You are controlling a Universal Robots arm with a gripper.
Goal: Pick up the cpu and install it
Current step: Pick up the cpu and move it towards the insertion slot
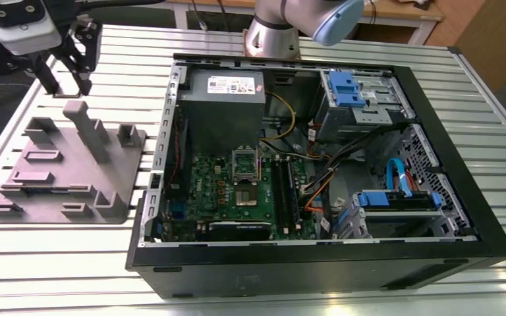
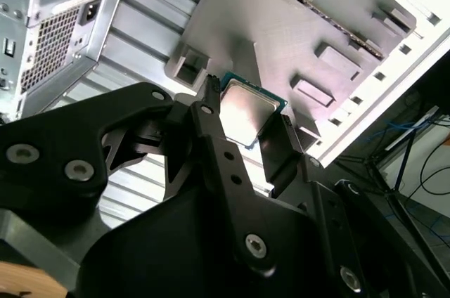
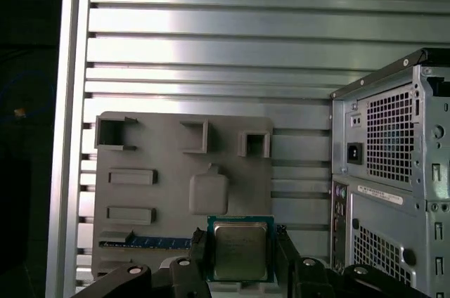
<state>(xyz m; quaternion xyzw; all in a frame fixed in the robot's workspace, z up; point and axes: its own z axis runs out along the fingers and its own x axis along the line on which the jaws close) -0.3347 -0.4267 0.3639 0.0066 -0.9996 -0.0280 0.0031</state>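
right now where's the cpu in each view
Exterior view: too small to pick out; the end effector gripping it hangs above an edge of the grey fixture plate, at the exterior view's left.
Second wrist view: cpu held in the end effector, fixture plate behind it.
First wrist view: cpu held in front of the plate's edge.
Shared landmark: the fixture plate.

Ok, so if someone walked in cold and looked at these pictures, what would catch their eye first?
The open black computer case lying on the slatted metal table, its green motherboard exposed, dominates the exterior view. At the exterior view's left sits a grey fixture plate, with the gripper above its far end. In both wrist views the cpu is clamped between the gripper's fingers, with the plate behind it.
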